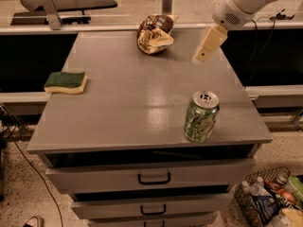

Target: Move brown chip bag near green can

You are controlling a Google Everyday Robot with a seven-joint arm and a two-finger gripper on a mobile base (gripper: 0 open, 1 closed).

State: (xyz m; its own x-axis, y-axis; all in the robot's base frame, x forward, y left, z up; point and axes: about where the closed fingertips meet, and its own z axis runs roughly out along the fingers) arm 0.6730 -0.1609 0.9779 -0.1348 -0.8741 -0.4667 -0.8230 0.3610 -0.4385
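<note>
Rt of brown chip bag (154, 34), claw (200, 56), state unclear, green can (201, 117) front-rt, sponge (66, 82) left

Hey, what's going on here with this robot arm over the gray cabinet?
The robot's gripper hovers above the back right of the gray cabinet top, holding nothing. The brown chip bag lies untouched at the back edge, not far from the gripper. The green can stands upright near the front right corner, well apart from the bag. A sponge sits by the left edge.
</note>
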